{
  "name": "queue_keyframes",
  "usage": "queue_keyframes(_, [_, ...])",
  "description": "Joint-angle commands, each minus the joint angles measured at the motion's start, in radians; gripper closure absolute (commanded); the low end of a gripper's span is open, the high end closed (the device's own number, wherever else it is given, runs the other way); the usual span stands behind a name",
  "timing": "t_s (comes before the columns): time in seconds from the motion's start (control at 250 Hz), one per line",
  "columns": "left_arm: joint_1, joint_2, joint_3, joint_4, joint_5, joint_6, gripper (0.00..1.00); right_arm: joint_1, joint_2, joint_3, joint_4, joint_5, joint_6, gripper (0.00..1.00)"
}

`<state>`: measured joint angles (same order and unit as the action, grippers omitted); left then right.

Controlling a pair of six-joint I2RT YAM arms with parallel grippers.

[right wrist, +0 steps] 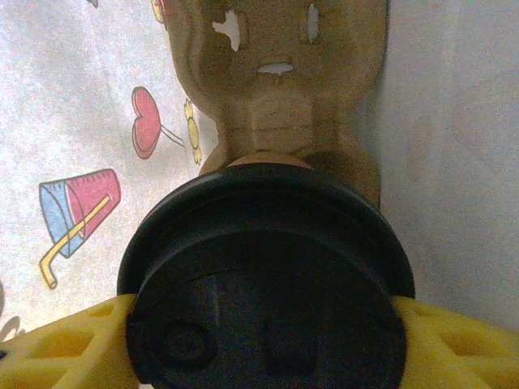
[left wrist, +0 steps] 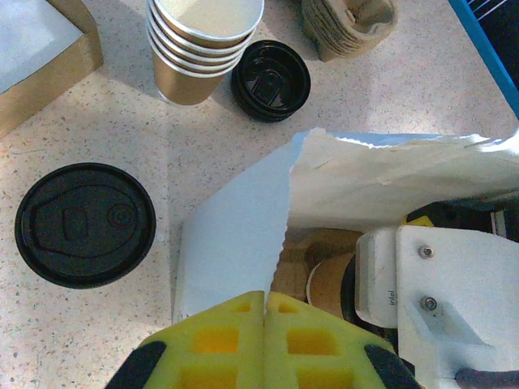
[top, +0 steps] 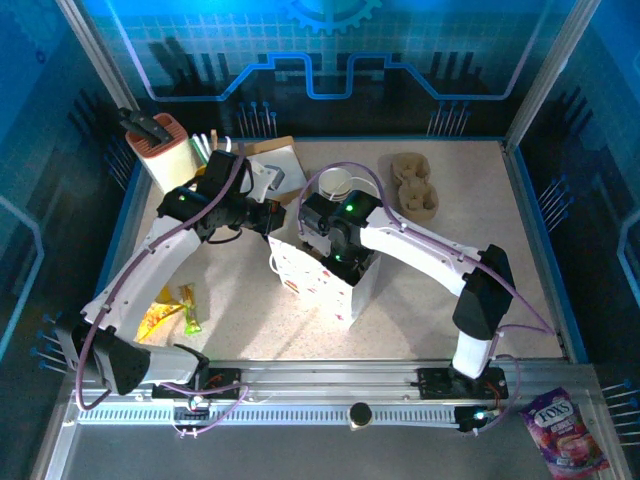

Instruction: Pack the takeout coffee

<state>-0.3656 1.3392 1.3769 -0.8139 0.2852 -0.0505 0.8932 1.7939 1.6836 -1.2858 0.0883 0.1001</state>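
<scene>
A takeout coffee cup (right wrist: 268, 275) with a black lid sits between the yellow fingers of my right gripper (right wrist: 268, 328), which is shut on it. It hangs inside the white printed paper bag (top: 352, 292), just above a beige pulp carrier (right wrist: 280, 89) at the bag's bottom. My left gripper (left wrist: 266, 297) is shut on the bag's rim (left wrist: 280, 219) and holds the mouth apart. Through the opening the brown cup (left wrist: 331, 285) and the right wrist's white housing (left wrist: 442, 300) show. In the top view the right gripper (top: 335, 252) is sunk into the bag, with the left gripper (top: 277, 217) at its left edge.
A stack of lidless paper cups (left wrist: 207, 40) and a pile of black lids (left wrist: 270, 79) stand behind the bag. A single black lid (left wrist: 85, 224) lies to its left. Spare carriers (top: 415, 185) sit at back right, a cardboard box (left wrist: 40, 57) and an orange-topped container (top: 160, 145) at back left, and snack packets (top: 170, 310) at front left.
</scene>
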Motion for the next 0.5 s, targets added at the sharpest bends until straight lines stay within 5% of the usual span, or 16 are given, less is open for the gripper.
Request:
queue_keyframes(0.0, [-0.004,-0.006,-0.016,0.013,0.019,0.011,1.00,-0.011,0.006,0.024,-0.029,-0.021,-0.014,0.58])
queue_keyframes(0.499, [-0.005,-0.010,-0.019,0.015,0.019,0.011,1.00,-0.013,0.011,0.021,-0.026,-0.020,-0.016,0.58])
